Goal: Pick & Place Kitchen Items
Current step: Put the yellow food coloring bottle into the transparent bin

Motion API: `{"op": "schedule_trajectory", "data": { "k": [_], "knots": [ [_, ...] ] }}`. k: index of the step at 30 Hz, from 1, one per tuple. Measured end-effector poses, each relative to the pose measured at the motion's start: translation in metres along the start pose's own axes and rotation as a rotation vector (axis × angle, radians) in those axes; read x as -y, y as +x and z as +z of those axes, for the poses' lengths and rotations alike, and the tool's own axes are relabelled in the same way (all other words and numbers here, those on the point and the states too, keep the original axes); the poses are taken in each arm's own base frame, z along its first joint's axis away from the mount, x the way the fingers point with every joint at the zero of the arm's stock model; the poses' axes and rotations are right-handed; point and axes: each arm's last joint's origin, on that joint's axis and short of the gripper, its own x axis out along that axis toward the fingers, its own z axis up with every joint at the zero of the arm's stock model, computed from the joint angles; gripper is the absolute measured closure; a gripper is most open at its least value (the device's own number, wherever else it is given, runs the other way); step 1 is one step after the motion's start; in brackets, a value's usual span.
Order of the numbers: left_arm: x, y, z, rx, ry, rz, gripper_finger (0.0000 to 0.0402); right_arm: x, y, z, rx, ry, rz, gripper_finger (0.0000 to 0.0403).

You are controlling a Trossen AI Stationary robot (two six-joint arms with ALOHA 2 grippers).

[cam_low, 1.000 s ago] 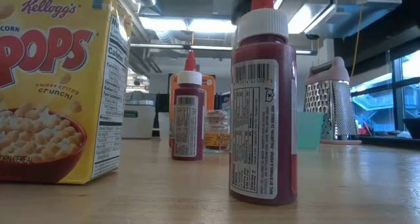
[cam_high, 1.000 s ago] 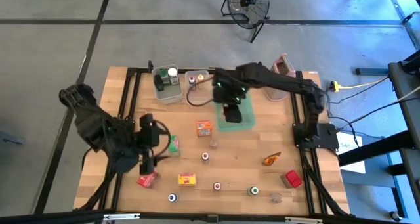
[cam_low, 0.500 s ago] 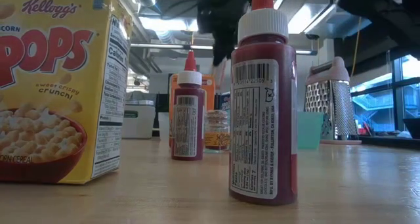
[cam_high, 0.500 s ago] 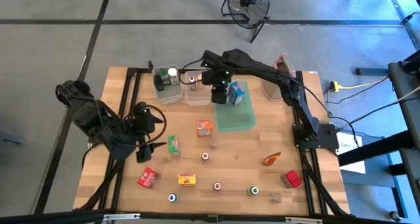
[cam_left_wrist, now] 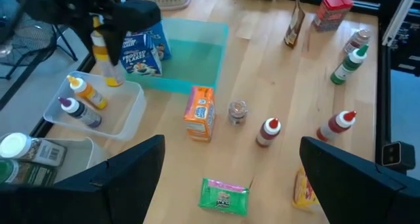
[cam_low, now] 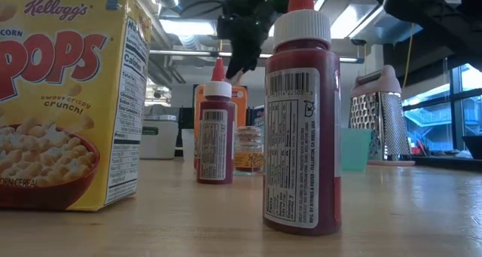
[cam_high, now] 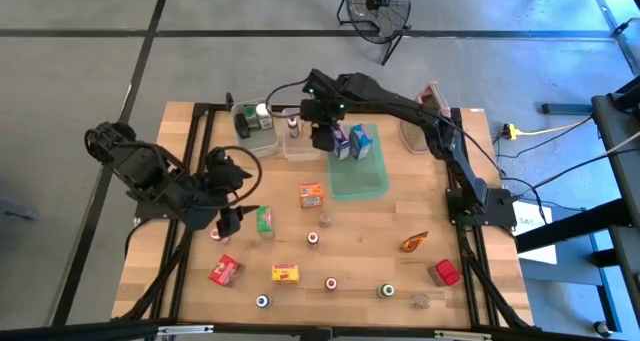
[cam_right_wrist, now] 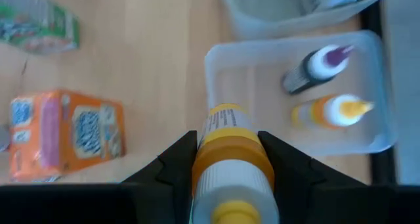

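Note:
My right gripper (cam_high: 322, 131) is shut on a small orange bottle with a yellow cap (cam_right_wrist: 230, 152). It hangs at the near rim of a clear bin (cam_right_wrist: 256, 73) at the far side of the table. An orange bottle (cam_right_wrist: 331, 112) and a dark one (cam_right_wrist: 315, 69) stand in that bin. My left gripper (cam_high: 235, 216) stands open above the table's left part, touching nothing. A green packet (cam_high: 264, 221) lies flat on the wood just right of it. My right gripper pinches the bottle's body at its orange band (cam_right_wrist: 230, 145), one finger on each side. The fingers slant down from above and run along the bottle. The yellow cap end (cam_right_wrist: 231, 214) points back toward the wrist. The bottle (cam_left_wrist: 105, 53) is lifted clear and tilted.
A green tray (cam_high: 360, 181) holding two blue cartons (cam_high: 352, 141) lies right of the bin; a second bin (cam_high: 255, 126) stands left of it. An orange carton (cam_high: 311, 194) and several jars and cartons are spread over the near half; a grater stands at the far right corner.
My right gripper has carried the bottle from above the green tray toward the table's far left, sinking to the clear bin; the blue cartons it covered now show. My left gripper has swung a little toward the far edge, staying open.

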Motion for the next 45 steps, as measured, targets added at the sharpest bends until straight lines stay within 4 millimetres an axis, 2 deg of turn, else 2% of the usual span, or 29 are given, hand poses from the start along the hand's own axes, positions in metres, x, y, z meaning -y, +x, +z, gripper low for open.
{"op": "schedule_trajectory", "data": {
  "k": [5,10,13,18,22,26,30,38,42,45],
  "knots": [
    [0.001,0.001,0.002,0.009,-0.021,-0.008,0.0052,0.001,0.0,0.0,0.003,0.024,-0.003,0.0258],
    [0.004,0.003,0.002,0.01,-0.076,-0.007,0.0052,-0.016,0.002,-0.002,-0.055,0.012,0.064,0.0258],
    [0.007,0.006,0.002,0.004,-0.08,-0.001,0.0052,-0.042,-0.002,0.003,-0.055,-0.036,0.131,0.0258],
    [0.02,0.014,-0.001,-0.015,-0.047,0.012,0.0052,-0.092,-0.032,0.012,-0.026,-0.121,0.151,0.0258],
    [0.04,0.028,-0.007,-0.05,0.006,0.025,0.0052,-0.13,-0.058,0.013,0.0,-0.135,0.18,0.0258],
    [0.066,0.046,-0.013,-0.069,0.057,0.027,0.0052,-0.167,-0.071,0.009,-0.024,-0.143,0.188,0.0258],
    [0.09,0.066,-0.021,-0.082,0.134,0.042,0.0052,-0.202,-0.075,0.002,-0.082,-0.14,0.194,0.0258],
    [0.125,0.093,-0.023,-0.01,0.087,0.002,0.0052,-0.274,-0.08,-0.006,-0.068,-0.188,0.216,0.0258],
    [0.136,0.101,-0.021,0.042,0.057,-0.015,0.0052,-0.3,-0.082,-0.009,-0.032,-0.215,0.209,0.0258],
    [0.14,0.108,-0.015,0.078,0.061,-0.027,0.0052,-0.311,-0.084,-0.012,-0.022,-0.233,0.182,0.0258]
  ]
}}
